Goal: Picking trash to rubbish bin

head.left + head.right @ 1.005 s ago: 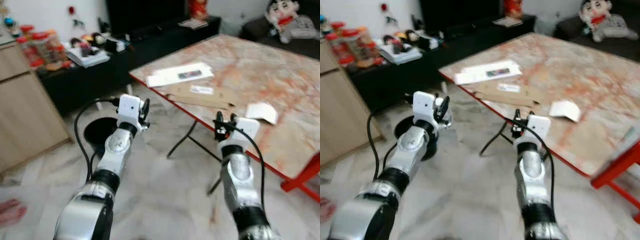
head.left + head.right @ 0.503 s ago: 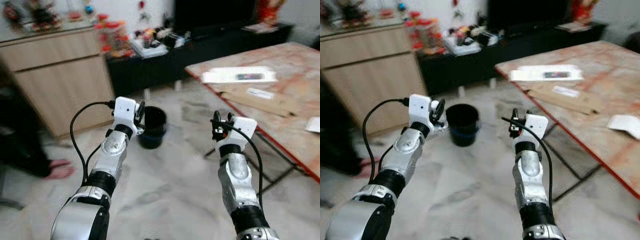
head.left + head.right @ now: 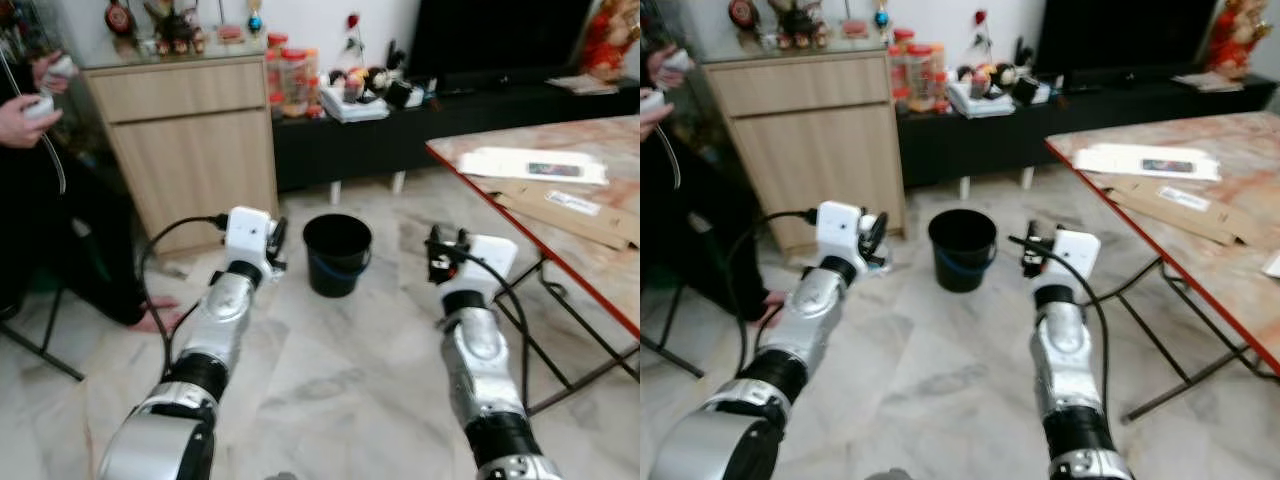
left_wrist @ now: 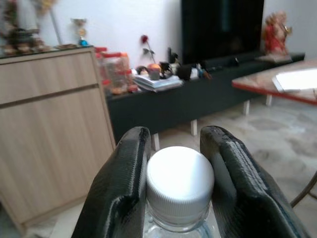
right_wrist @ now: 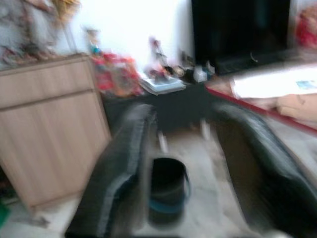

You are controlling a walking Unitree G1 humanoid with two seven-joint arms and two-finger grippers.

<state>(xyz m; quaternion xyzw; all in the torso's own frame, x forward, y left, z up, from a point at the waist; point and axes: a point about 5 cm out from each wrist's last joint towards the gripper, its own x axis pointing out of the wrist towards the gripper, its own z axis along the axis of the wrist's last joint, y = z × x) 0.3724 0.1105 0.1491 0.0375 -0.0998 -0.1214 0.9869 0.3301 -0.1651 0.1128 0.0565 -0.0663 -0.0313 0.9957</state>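
The left wrist view shows the left gripper [image 4: 179, 163] clamped on the neck of a clear bottle [image 4: 179, 186] with a white cap, its 2 fingers [image 4: 124, 183] pressing either side; from the head camera the bottle is hidden behind that wrist. The right gripper [image 5: 198, 163] is spread wide and holds nothing, though its wrist view is blurred. A black bin [image 3: 337, 253] stands on the floor ahead, between both arms, beside the worktop [image 3: 560, 200], which is cut off at the frame edge.

Blurred, the right tool [image 5: 198, 173] spreads its fingers [image 5: 119, 168] well short of a black bucket [image 5: 167, 191].
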